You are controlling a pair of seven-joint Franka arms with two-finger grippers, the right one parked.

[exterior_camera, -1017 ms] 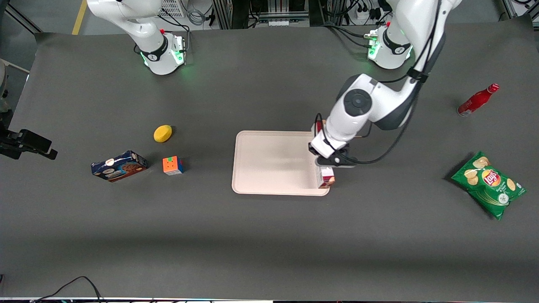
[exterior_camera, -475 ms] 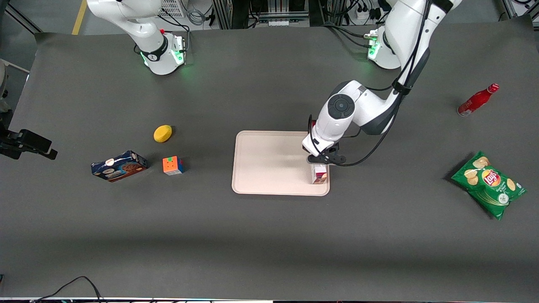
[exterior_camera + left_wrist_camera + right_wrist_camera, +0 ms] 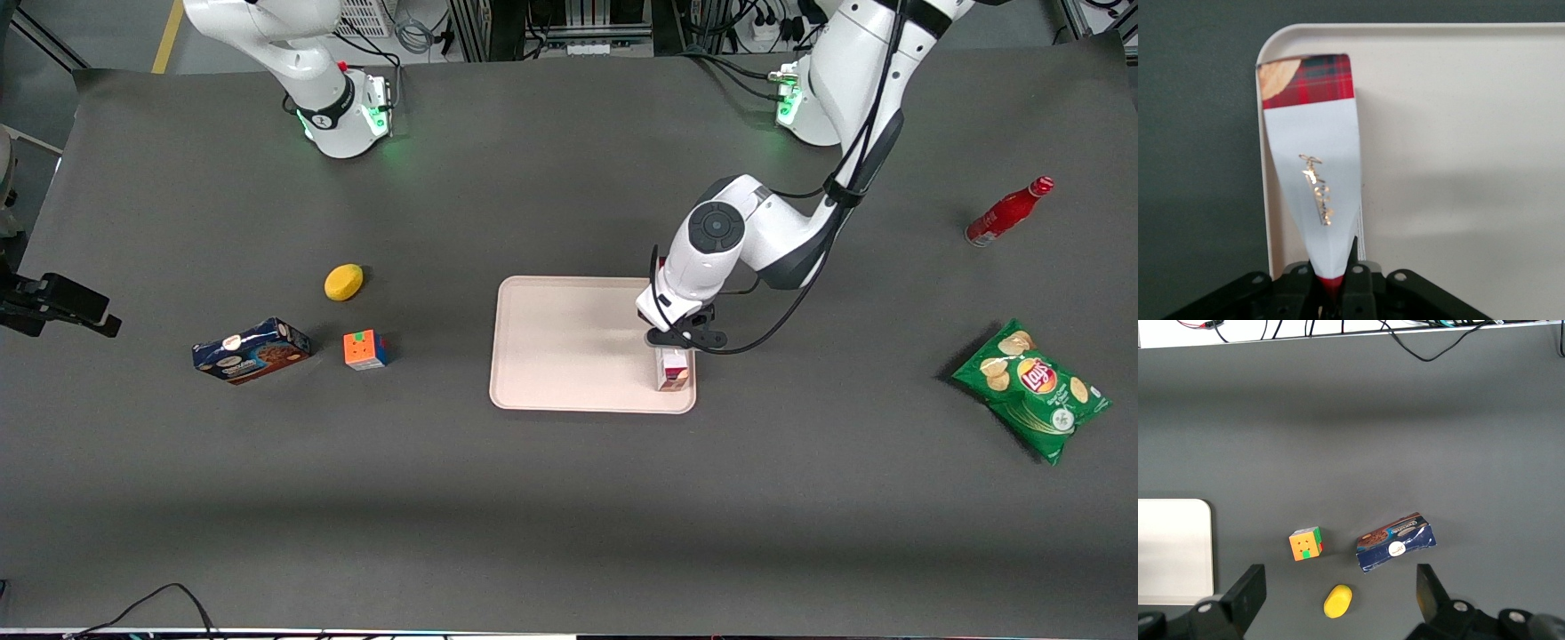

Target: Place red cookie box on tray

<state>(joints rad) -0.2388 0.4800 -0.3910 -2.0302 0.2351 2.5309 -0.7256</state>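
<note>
Holding the red cookie box (image 3: 673, 369) by its middle, the gripper (image 3: 681, 339) stands over the tray (image 3: 569, 347), at the tray edge toward the working arm's end of the table (image 3: 569, 498). The fingers (image 3: 1353, 275) are closed narrowly on the carton's middle, as the left wrist view shows. The red cookie box (image 3: 1313, 180) is held flat, lengthwise along the tray's edge, one tartan end at the tray (image 3: 1458, 133) corner nearest the front camera. Contact between that end and the tray floor cannot be confirmed.

The step in hand is judged to be the placement itself: transport appears complete and release is not yet done. The next move calls for lowering until the carton bears on the tray floor, then opening the fingers. The long slim carton would be released lying along the tray's edge; shifting it toward the tray's middle would keep it inside the rim.

Margin is small toward the nearby rim and corner. Open tray floor extends widely toward the parked arm's end of the table. The chip bag (image 3: 1031, 387) and red bottle (image 3: 1007, 212) lie well apart toward the working arm's end; the cube (image 3: 364, 349), blue cookie box (image 3: 251, 350) and lemon (image 3: 343, 282) lie well apart toward the parked arm's end.
</note>
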